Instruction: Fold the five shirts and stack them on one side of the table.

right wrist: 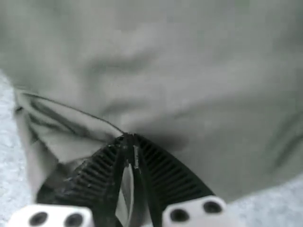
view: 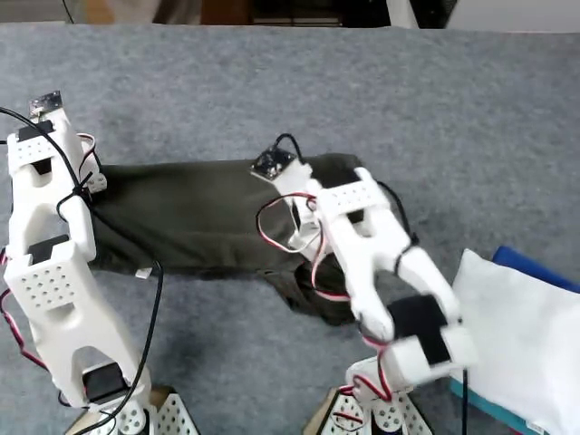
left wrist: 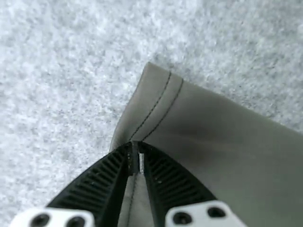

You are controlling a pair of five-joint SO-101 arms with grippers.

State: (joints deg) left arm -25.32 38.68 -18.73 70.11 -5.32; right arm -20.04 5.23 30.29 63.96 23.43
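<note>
Near right corner: a white folded cloth [view: 517,344] lies on a blue cloth [view: 535,267], just beside the right arm's base.
Right gripper [right wrist: 129,142]: its fingers are pressed together on a rumpled fold of the olive shirt [view: 199,213], at the shirt's right part.
Left gripper [left wrist: 136,161]: it pinches the stitched hem close to a corner, at the shirt's left end.
Olive shirt: it lies as a long band across the middle of the table, bunched at its near right edge.
Table [view: 408,91]: a grey, felt-like surface runs beyond the shirt.
</note>
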